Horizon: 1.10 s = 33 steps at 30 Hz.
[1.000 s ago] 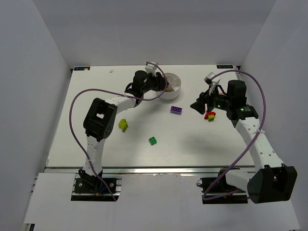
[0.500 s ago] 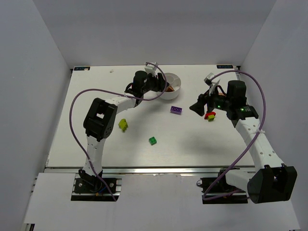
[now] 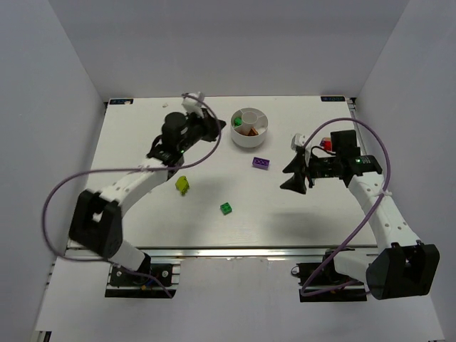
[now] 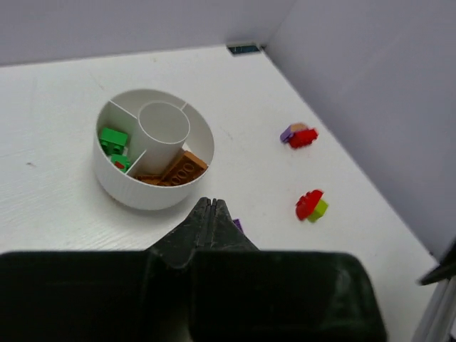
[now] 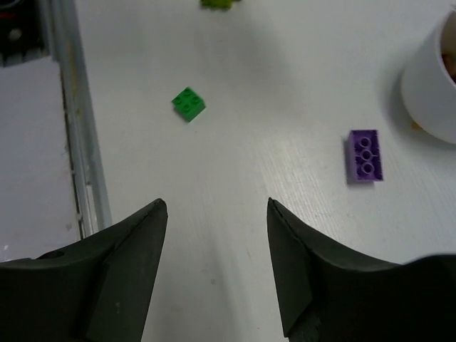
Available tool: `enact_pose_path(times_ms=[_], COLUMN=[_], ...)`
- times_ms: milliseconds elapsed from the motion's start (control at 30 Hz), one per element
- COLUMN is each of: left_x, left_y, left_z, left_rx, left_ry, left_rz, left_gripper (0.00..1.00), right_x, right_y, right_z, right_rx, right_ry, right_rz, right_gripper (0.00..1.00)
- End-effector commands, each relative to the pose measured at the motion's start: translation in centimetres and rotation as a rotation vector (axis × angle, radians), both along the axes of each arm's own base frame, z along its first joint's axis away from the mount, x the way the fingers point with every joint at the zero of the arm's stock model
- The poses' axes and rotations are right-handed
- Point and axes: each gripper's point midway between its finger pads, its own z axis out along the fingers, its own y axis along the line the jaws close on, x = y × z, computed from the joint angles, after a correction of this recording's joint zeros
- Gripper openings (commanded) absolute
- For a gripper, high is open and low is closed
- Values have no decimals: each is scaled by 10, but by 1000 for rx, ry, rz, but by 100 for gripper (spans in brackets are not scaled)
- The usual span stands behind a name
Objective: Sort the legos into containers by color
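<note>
The white dish (image 3: 249, 128) stands at the back middle of the table. In the left wrist view the dish (image 4: 114, 182) holds green legos (image 4: 112, 139) in one wedge and orange legos (image 4: 179, 171) in another. My left gripper (image 3: 216, 127) is shut and empty, just left of the dish (image 4: 207, 203). My right gripper (image 3: 291, 177) is open and empty, right of the purple lego (image 3: 261, 163). The green lego (image 3: 226, 208) and yellow-green lego (image 3: 182, 184) lie loose. The right wrist view shows the open gripper (image 5: 214, 206), the purple lego (image 5: 365, 156) and the green lego (image 5: 188, 104).
A red-and-purple clump (image 4: 299, 135) and a red-and-yellow-green clump (image 4: 311, 205) lie to the right of the dish. The first shows red behind my right arm (image 3: 327, 144). The table's metal front rail (image 5: 71, 128) runs at the left of the right wrist view.
My left gripper has pulled back to the left off the dish, which now shows fully. My right gripper has swung down toward the table's middle and now hides the red-and-yellow-green clump.
</note>
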Motion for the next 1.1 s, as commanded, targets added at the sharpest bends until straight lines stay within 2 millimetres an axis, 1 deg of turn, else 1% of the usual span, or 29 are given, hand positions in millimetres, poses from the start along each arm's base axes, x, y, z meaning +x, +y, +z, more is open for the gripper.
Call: enact_pose_path(times_ms=[0, 33, 67, 100, 133, 167, 200, 233, 267, 300, 333, 367, 400, 433, 467, 500, 533, 600, 633, 667, 700, 733, 767, 800, 833, 900, 967, 1000, 1067], left_x=[-32, -46, -55, -59, -68, -83, -92, -100, -111, -118, -125, -134, -141, -144, -148, -156, -159, -170, -174, -177, -181, -186, -189, -193, -196, -200, -203, -204, -204], left_y=[50, 70, 83, 98, 112, 121, 128, 141, 149, 156, 164, 169, 173, 180, 185, 189, 194, 201, 204, 207, 209, 212, 214, 215, 217, 221, 224, 226, 227], left_z=[33, 43, 32, 30, 22, 30, 22, 11, 19, 11, 5, 11, 3, 4, 5, 8, 7, 10, 7, 6, 3, 5, 0, -4, -2, -6, -5, -7, -6], left_rx=[-51, -76, -71, -73, -67, -76, -70, -59, -77, -71, -60, -73, -66, -67, -72, -88, -90, -110, -126, -135, -148, -167, -170, -176, -188, -187, -188, -177, -165], left_ry=[6, 42, 89, 113, 163, 158, 182, 231, 222, 242, 270, 255, 281, 278, 278, 280, 279, 275, 285, 285, 302, 293, 301, 316, 309, 316, 311, 314, 313], left_rz=[140, 192, 236, 295, 332, 341, 353, 417, 438, 463, 495, 503, 522, 551, 569, 584, 607, 627, 639, 655, 665, 671, 681, 691, 695, 711, 720, 727, 731], left_gripper=[0, 7, 13, 22, 36, 41, 49, 58, 72, 73, 74, 76, 77, 77, 78, 79, 79, 79, 79, 79, 79, 79, 79, 79, 79, 79, 79, 79, 80], right_x=[-35, -39, -48, -49, -48, -49, -42, -36, -41, -42, -56, -52, -51, -63, -49, -42, -47, -47, -49, -43, -42, -45, -38, -36, -36, -27, -24, -24, -24], right_y=[13, 16, 30, 32, 54, 61, 64, 75, 89, 95, 114, 121, 131, 148, 155, 167, 178, 190, 200, 201, 205, 209, 207, 206, 207, 203, 204, 204, 207], right_z=[0, -6, -14, -25, -27, -39, -49, -48, -61, -69, -78, -85, -86, -97, -101, -94, -107, -110, -113, -114, -116, -119, -121, -123, -126, -134, -138, -146, -149], right_rx=[25, 4, -20, -82, -94, -122, -169, -146, -167, -188, -202, -239, -251, -289, -311, -304, -339, -329, -330, -339, -343, -353, -363, -367, -377, -402, -417, -436, -441], right_ry=[-63, -55, -31, 51, 8, 35, 49, 116, 182, 220, 283, 266, 252, 253, 243, 235, 268, 345, 359, 335, 325, 319, 289, 287, 279, 254, 247, 255, 262], right_rz=[228, 247, 296, 238, 265, 242, 190, 112, 98, 82, 96, 41, 18, 37, -103, -162, -174, -241, -249, -299, -317, -314, -362, -381, -390, -439, -449, -451, -450], right_gripper=[64, 64, 64, 64, 63, 63, 63, 63, 63, 64, 68, 69, 70, 73, 76, 78, 78, 79, 80, 82, 82, 82, 82, 82, 81, 81, 80, 79, 77])
